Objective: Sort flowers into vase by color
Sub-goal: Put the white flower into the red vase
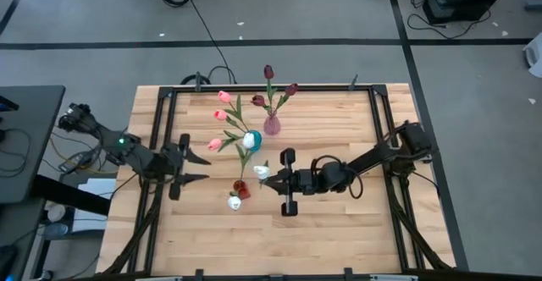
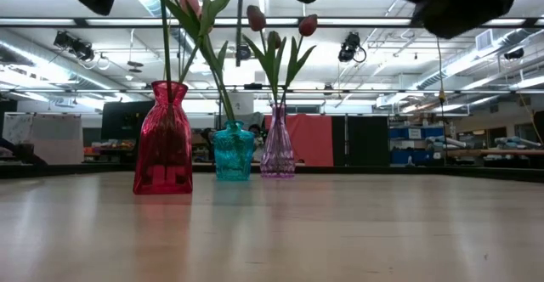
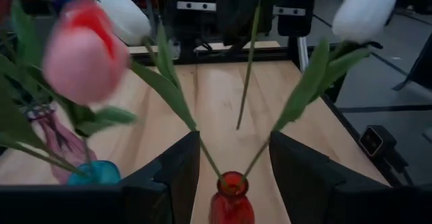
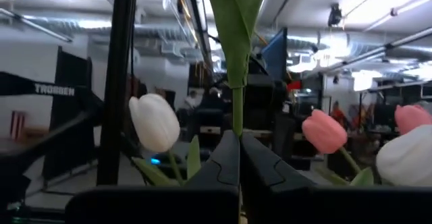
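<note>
A wooden tabletop [image 1: 339, 230] with a black frame around it is seen from above, with both dark arms reaching in from the sides. The left gripper [image 1: 196, 168] is moving just left of the vases with its jaws spread wide and nothing in them; in its wrist view the red vase [image 3: 231, 198] sits right between the two fingers, a bit beyond them. The right gripper [image 1: 273, 181] is over the middle of the tabletop, just right of the red vase, and its jaws are pinched tight on a green stem [image 4: 237, 109] that stands upright out of the fingertips, so one flower is being held there; the white head [image 1: 262, 171] near the jaws in the high view looks like its bloom, though that can't be told for sure. Three vases are lined up in the low view: the red vase [image 2: 163, 139] nearest, then a teal vase [image 2: 233, 151], then a pale purple vase [image 2: 277, 143] at the back. White tulips [image 1: 235, 202] are in the red one, pink tulips [image 1: 222, 114] lean out of the teal one, and dark maroon tulips [image 1: 268, 72] stand in the purple one.
</note>
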Robot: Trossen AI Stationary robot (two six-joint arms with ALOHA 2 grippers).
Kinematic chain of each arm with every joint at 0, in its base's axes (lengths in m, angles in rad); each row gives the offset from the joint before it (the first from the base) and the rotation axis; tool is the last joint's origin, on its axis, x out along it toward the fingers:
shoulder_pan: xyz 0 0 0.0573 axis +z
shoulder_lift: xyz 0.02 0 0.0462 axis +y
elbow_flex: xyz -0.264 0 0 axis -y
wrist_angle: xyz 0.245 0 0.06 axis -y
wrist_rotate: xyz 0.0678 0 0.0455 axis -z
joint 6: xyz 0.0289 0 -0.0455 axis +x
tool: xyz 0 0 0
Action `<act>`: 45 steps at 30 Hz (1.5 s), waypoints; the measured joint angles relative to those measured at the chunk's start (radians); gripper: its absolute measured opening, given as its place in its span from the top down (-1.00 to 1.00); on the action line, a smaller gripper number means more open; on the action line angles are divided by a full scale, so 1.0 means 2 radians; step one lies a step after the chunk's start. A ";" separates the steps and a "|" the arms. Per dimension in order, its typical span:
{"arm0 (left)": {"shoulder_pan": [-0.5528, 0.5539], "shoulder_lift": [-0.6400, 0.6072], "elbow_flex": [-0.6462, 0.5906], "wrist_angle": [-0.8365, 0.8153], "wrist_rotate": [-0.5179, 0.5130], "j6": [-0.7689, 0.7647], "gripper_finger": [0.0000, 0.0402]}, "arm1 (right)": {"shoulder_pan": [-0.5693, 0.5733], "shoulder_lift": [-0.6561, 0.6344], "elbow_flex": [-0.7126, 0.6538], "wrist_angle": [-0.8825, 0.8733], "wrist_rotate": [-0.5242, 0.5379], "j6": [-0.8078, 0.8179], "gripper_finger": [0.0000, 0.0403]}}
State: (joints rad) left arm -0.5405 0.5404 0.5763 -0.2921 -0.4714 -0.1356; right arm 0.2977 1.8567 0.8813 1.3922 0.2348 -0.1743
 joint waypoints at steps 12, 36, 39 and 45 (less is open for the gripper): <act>-0.026 -0.003 -0.107 0.079 -0.034 -0.042 0.09 | -0.019 0.095 0.056 0.084 -0.047 -0.003 0.96; -0.027 0.001 -0.284 0.303 -0.024 -0.095 0.09 | -0.046 0.110 0.121 0.000 -0.087 0.004 0.96; -0.027 0.006 -0.284 0.305 -0.023 -0.094 0.09 | -0.048 0.110 0.138 -0.041 -0.093 0.003 0.96; -0.027 0.023 -0.284 0.305 -0.023 -0.095 0.09 | -0.051 0.110 0.139 -0.093 -0.075 0.009 0.96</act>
State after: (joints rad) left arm -0.5938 0.5856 0.0086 0.3183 -0.5182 -0.3258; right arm 0.1962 2.0762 1.1590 1.2068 0.0851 -0.1557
